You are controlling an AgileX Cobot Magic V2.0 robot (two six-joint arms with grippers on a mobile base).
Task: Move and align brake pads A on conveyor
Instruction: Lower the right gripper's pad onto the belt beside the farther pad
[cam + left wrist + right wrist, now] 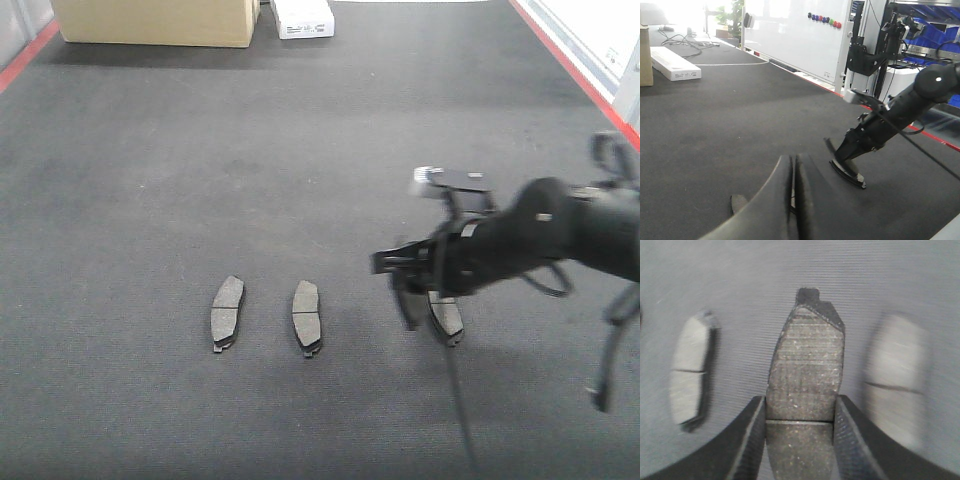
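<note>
two brake pads point(228, 312) point(307, 317) lying flat side by side on the dark felt-like conveyor point(200, 180), near the front centre of the belt, long sides running near to far, a small gap between them, each with a thin groove across the middle. third pad point(446, 318) further right, roughly level with those two and well apart from them, mostly hidden in the front view behind the right hand point(425, 308). seen from the right wrist camera: same pad point(806, 375) clamped between two dark ribbed fingers point(747, 440) pressing on its long edges near the groove, end tab pointing away, blurred pads on the belt to either side point(690, 374) point(894, 372). cannot tell whether the held pad touches the belt or sits just above it. black right arm point(560, 230) reaching in from the right edge, cables hanging off it. left hand point(792, 200) only in its own wrist view, fingers pressed together with nothing visible between them, well above the belt. red stripes point(570, 65) along the belt's left and right edges. cardboard box point(155, 22) and white box point(302, 17) at the far end of the belt.
</note>
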